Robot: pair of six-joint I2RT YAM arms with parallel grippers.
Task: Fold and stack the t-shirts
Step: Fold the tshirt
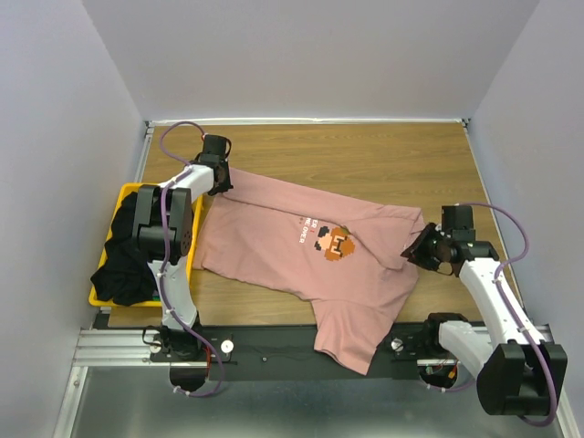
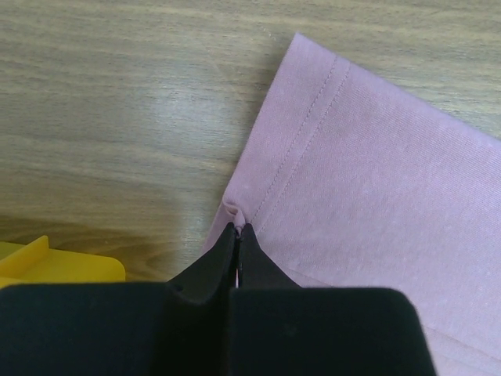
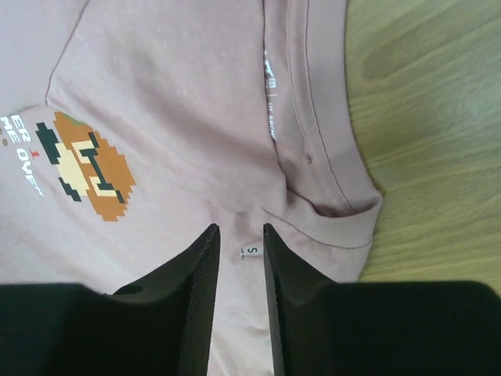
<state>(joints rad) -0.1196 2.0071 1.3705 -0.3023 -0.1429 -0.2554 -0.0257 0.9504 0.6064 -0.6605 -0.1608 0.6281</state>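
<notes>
A dusty-pink t-shirt (image 1: 274,242) with a pixel-art face (image 1: 336,243) lies spread across the wooden table, one end hanging over the near edge. At its far left corner, my left gripper (image 1: 219,182) is shut on the hem; the wrist view shows a small pinch of pink cloth (image 2: 352,180) at the closed tips (image 2: 237,227). My right gripper (image 1: 412,251) sits at the shirt's right end by the collar (image 3: 337,223). Its jaws stand apart over the cloth, with the small size tag (image 3: 250,251) showing between them (image 3: 241,229). A black t-shirt (image 1: 123,265) lies bunched in the basket.
The yellow plastic basket (image 1: 99,297) stands at the table's left edge beside the left arm, and its corner (image 2: 47,262) shows in the left wrist view. Bare wood (image 1: 365,155) lies behind the shirt. Grey walls close in the table on three sides.
</notes>
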